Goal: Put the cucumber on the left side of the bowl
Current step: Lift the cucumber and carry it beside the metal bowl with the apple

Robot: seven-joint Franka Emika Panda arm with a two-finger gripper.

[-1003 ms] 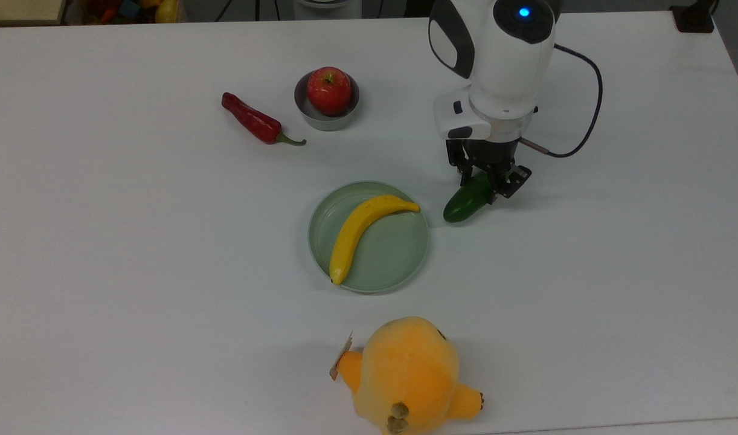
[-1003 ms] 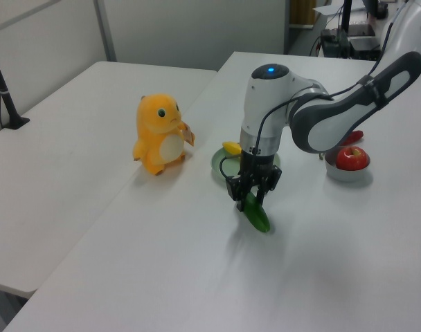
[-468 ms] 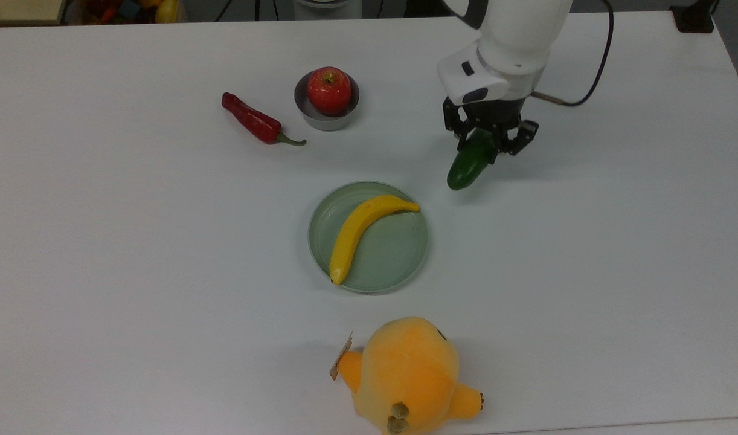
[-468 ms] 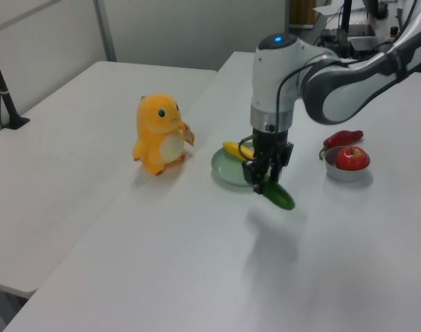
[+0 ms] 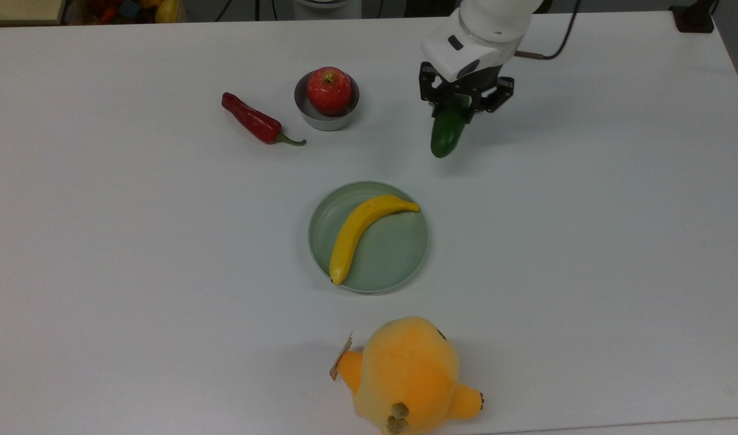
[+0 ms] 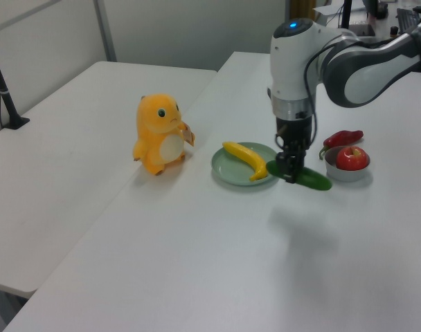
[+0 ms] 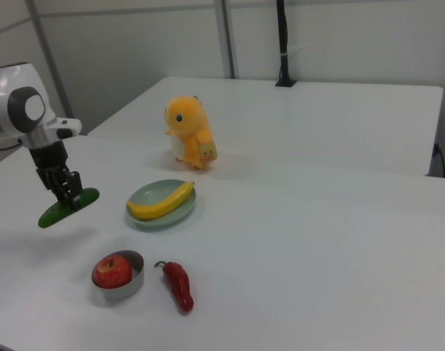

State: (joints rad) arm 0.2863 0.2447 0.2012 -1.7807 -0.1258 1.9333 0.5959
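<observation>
No readable text, label, brand or number anywhere.

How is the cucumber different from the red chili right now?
The cucumber is dark green and held off the table by the gripper; the chili is red and lies on the table. The chili has a thin stem, the cucumber rounded ends. Both are elongated.

The cucumber looks smooth and glossy. The bowl looks like grey matt metal. The desk is smooth, matt white; the orange toy is fuzzy plush.
</observation>
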